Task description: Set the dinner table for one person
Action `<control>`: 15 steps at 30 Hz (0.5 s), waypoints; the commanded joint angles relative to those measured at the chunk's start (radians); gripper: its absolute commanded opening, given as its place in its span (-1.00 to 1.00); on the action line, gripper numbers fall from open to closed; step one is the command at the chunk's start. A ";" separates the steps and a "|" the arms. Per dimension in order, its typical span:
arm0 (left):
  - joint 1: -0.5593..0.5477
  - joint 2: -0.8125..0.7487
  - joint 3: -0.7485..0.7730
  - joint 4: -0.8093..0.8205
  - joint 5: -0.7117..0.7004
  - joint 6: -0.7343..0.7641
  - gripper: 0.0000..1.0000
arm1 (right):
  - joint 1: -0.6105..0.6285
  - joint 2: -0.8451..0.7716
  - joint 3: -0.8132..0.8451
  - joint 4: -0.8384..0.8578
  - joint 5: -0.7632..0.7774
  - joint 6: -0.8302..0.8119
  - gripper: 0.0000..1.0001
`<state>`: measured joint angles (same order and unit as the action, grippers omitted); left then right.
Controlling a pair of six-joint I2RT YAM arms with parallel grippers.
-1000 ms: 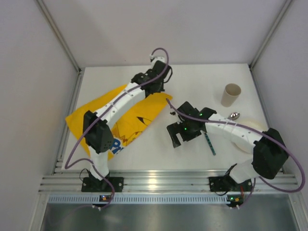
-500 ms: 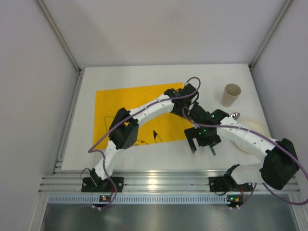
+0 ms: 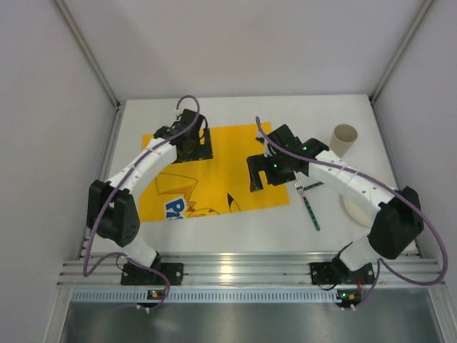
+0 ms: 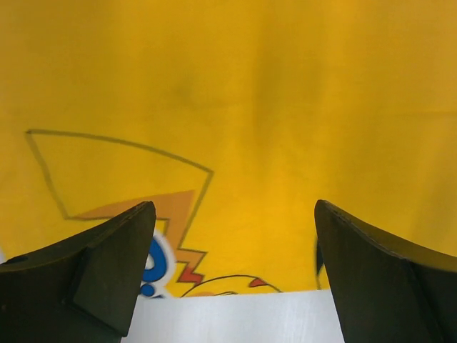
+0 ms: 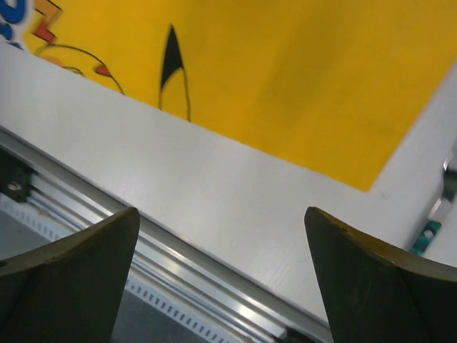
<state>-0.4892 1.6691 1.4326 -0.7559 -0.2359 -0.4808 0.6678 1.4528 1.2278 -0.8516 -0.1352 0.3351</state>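
Observation:
A yellow cloth with a cartoon print [image 3: 228, 171] lies spread flat on the white dinner table [image 3: 321, 107]. My left gripper [image 3: 191, 146] hovers open over the cloth's far left part. In the left wrist view the cloth [image 4: 235, 107] fills the frame, nothing sits between the fingers [image 4: 114, 264], and a strip of table [image 4: 228, 318] shows below. My right gripper [image 3: 258, 179] is open above the cloth's right edge. Its wrist view shows bare table [image 5: 214, 186] between empty fingers [image 5: 78, 271] and the cloth [image 5: 300, 78] above.
A fork with a teal handle [image 3: 309, 204] lies right of the cloth, its handle end [image 5: 427, 234] at the right wrist view's edge. A beige cup [image 3: 343, 141] stands at the far right. A white plate [image 3: 355, 211] is partly hidden by the right arm. An aluminium rail [image 3: 228, 268] borders the near edge.
The cloth went from lying askew at the left to lying straight. My left gripper opened, let go of it and swung back to the far left. The right gripper moved up beside the cloth's right edge.

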 commanded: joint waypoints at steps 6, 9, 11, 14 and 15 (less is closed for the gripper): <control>0.265 -0.209 -0.223 -0.011 0.055 -0.032 0.96 | -0.077 0.453 0.453 0.204 -0.224 0.021 0.74; 0.331 -0.238 -0.290 0.000 0.087 -0.025 0.96 | -0.097 0.648 0.591 0.163 -0.193 0.015 0.00; 0.348 -0.253 -0.311 0.000 0.083 -0.019 0.96 | -0.115 0.707 0.628 0.151 -0.199 0.031 -0.73; 0.373 -0.244 -0.345 0.004 0.084 -0.007 0.96 | -0.152 0.777 0.641 0.148 -0.190 0.076 -1.00; 0.382 -0.235 -0.356 0.010 0.086 -0.004 0.96 | -0.160 0.782 0.630 0.155 -0.173 0.082 -1.00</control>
<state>-0.1219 1.4475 1.1004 -0.7643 -0.1749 -0.4980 0.5396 2.2208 1.8229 -0.6788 -0.3161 0.3798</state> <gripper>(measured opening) 0.982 0.007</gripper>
